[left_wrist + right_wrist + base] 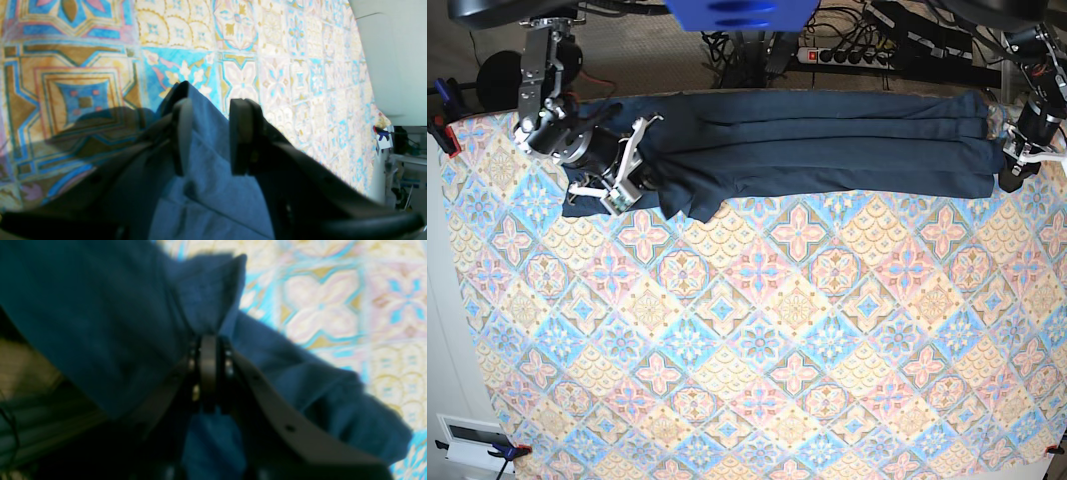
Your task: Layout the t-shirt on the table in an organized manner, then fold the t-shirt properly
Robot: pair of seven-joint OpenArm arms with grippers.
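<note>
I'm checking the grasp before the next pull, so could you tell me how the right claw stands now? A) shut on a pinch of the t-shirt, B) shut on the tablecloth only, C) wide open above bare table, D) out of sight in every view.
A: in the right wrist view the right claw is shut, with a pinch of the t-shirt gathered at its tip.

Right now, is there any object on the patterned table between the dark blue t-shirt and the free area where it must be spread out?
Nothing visible is in the way. The dark navy-blue fabric t-shirt lies bunched along the far edge of the pastel tile-patterned table, and only patterned cloth shows in front of it.
</note>
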